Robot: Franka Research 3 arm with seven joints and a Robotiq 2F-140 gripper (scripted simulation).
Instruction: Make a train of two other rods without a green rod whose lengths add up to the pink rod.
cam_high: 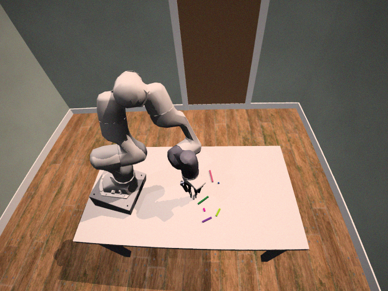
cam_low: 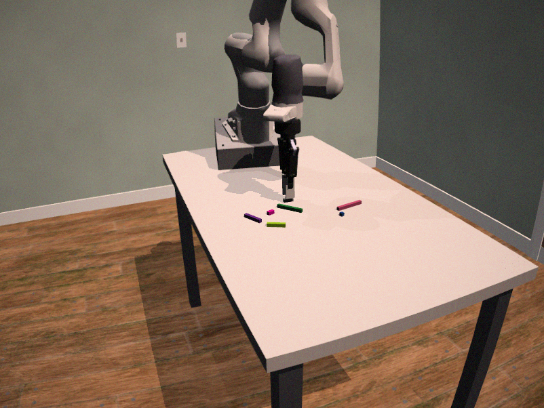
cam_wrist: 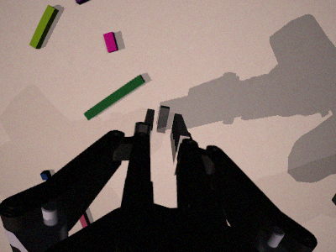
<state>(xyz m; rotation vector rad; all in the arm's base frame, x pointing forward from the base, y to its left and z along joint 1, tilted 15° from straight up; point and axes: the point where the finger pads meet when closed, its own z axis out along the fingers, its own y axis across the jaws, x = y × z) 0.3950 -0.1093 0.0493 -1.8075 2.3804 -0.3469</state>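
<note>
My gripper [cam_high: 193, 197] [cam_low: 287, 198] [cam_wrist: 162, 123] is open a little, low over the table. In the wrist view the small grey rod [cam_wrist: 163, 119] lies between the fingertips, with a narrow gap on each side. The fingers mostly hide it in the top and exterior views. The purple rod [cam_high: 206, 219] [cam_low: 252, 217] lies apart, near the magenta rod [cam_high: 204, 210] [cam_low: 270, 212] [cam_wrist: 110, 42] and the lime rod [cam_high: 217, 212] [cam_low: 275, 224] [cam_wrist: 41, 28]. The pink rod [cam_high: 211, 176] [cam_low: 349, 205] [cam_wrist: 84, 221] lies farther back, partly hidden by the gripper in the wrist view.
The green rod [cam_high: 202, 200] [cam_low: 289, 208] [cam_wrist: 114, 97] lies close beside the fingertips, between them and the magenta rod. The blue rod [cam_high: 218, 182] [cam_low: 342, 214] [cam_wrist: 44, 175] is beside the pink rod's near end. The arm's base stands on the white table [cam_high: 266, 203] [cam_low: 373, 263].
</note>
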